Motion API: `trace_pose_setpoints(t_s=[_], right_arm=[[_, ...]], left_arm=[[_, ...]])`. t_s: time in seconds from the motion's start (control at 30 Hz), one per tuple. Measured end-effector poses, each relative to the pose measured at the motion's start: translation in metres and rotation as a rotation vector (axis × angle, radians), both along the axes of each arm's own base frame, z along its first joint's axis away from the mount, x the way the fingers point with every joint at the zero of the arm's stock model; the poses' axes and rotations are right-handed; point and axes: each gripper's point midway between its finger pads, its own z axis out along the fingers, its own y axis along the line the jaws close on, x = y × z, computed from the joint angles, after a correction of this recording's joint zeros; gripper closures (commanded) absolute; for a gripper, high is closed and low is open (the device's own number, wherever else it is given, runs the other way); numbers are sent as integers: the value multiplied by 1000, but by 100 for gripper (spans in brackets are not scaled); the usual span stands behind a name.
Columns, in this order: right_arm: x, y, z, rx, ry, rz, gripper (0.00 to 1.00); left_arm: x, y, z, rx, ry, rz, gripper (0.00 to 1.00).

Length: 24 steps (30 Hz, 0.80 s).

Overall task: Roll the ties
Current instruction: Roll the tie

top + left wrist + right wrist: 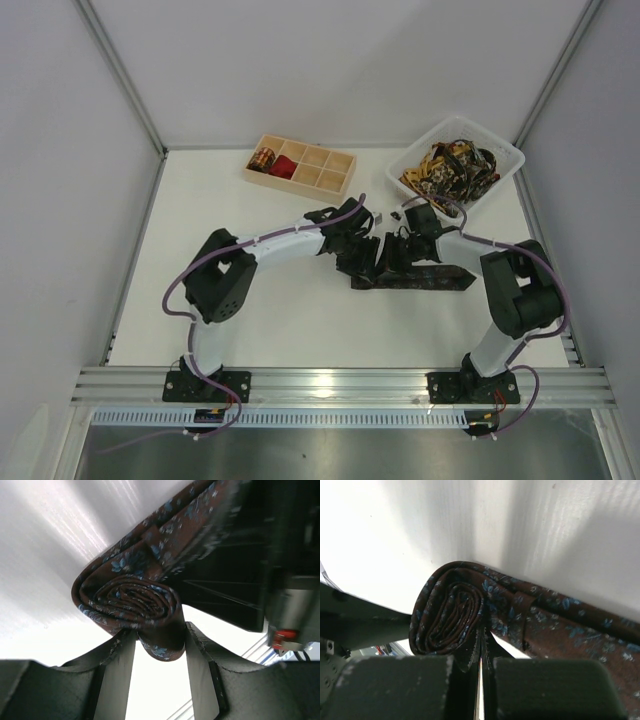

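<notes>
The left gripper (161,635) is pinching the lower edge of a rolled coil, its two fingers (200,647) standing partly apart and pressing on either side of the fabric. The right gripper (481,645) is holding its fingers pressed together, the tips lying against the rim of the same coil from the other side; whether any fabric is caught between them cannot be told.

The coil is the rolled end of a dark brown tie (130,597) sprinkled with small blue flowers. Its layers are winding in a flattened oval spiral, and the unrolled length is trailing flat away from it toward the right arm's side. It is lying near the middle of the white table (290,320), between the two grippers.

Pale walls (340,70) are closing in the table, and an aluminium rail (340,383) is running along the near edge by the arm bases. At the far edge a wooden compartment tray (335,160) is holding a gold-and-black coil (263,158) with a red coil (284,166) just beside it. To its right, a white plastic basket (500,150) is holding a loose heap of patterned ties (450,170).
</notes>
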Motion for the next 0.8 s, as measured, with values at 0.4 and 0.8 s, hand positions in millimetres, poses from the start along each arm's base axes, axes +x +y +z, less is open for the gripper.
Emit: trace_pose_setpoints(t_s=[0.4,0.8], right_arm=[[21,-34,5,-93,-59,-85,100],[28,-27,-21,-57,-52,-101,100]], left_arm=[[7,-13,-3,-23,-3,-12,50],[11,-10,-4,-21,-2,-16,55]])
